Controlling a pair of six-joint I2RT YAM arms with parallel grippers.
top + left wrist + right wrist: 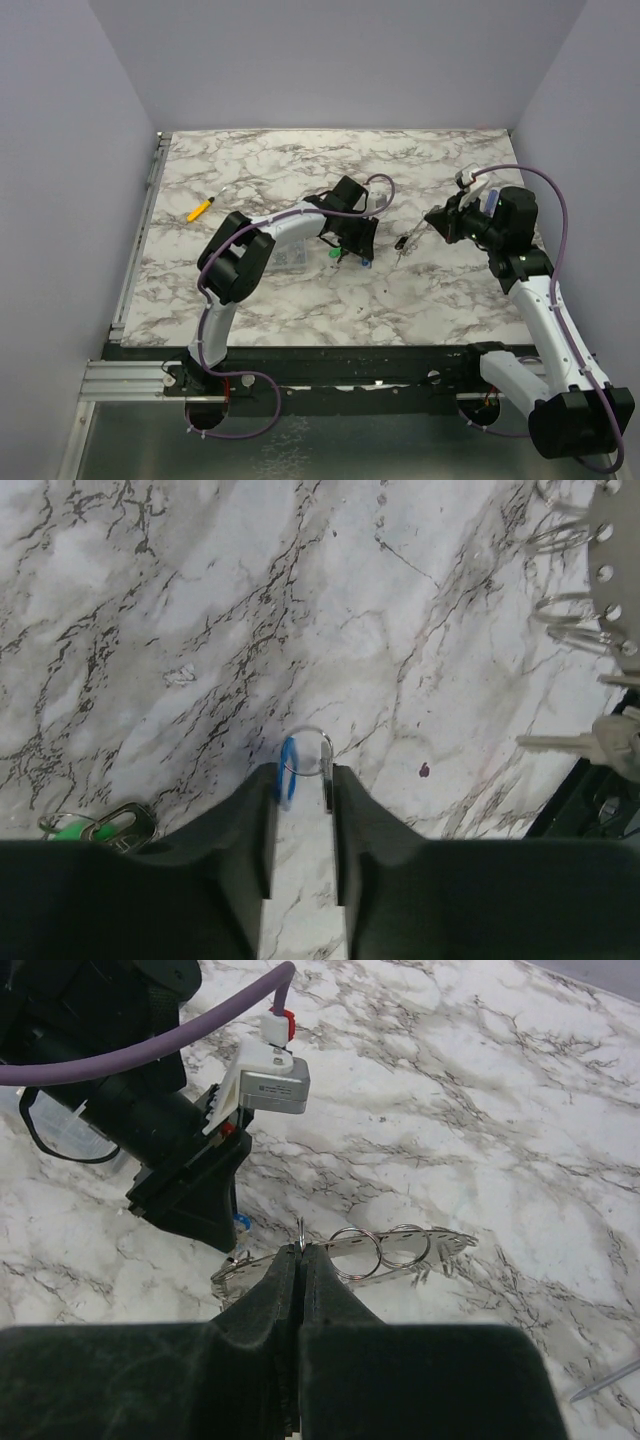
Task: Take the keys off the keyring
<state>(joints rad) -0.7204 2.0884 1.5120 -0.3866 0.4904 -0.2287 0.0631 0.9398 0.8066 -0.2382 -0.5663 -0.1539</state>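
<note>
My left gripper (303, 780) is low over the marble table, opening at the blue-headed key (288, 770) and its small split ring (318, 748). A green-headed key (75, 829) lies on the table just to its left, also in the top view (333, 254). My right gripper (300, 1256) is shut on the edge of the keyring (445, 1239), a flat grey perforated ring held above the table. Small split rings (362, 1251) hang on it. In the left wrist view the keyring (614, 550) is at the top right, with a silver key (585, 743) below it.
A yellow tool (202, 209) lies at the left of the table. A clear box (293, 258) sits partly under the left arm. A thin metal piece (605, 1380) lies at the lower right of the right wrist view. A metal rail (140, 240) runs along the left edge.
</note>
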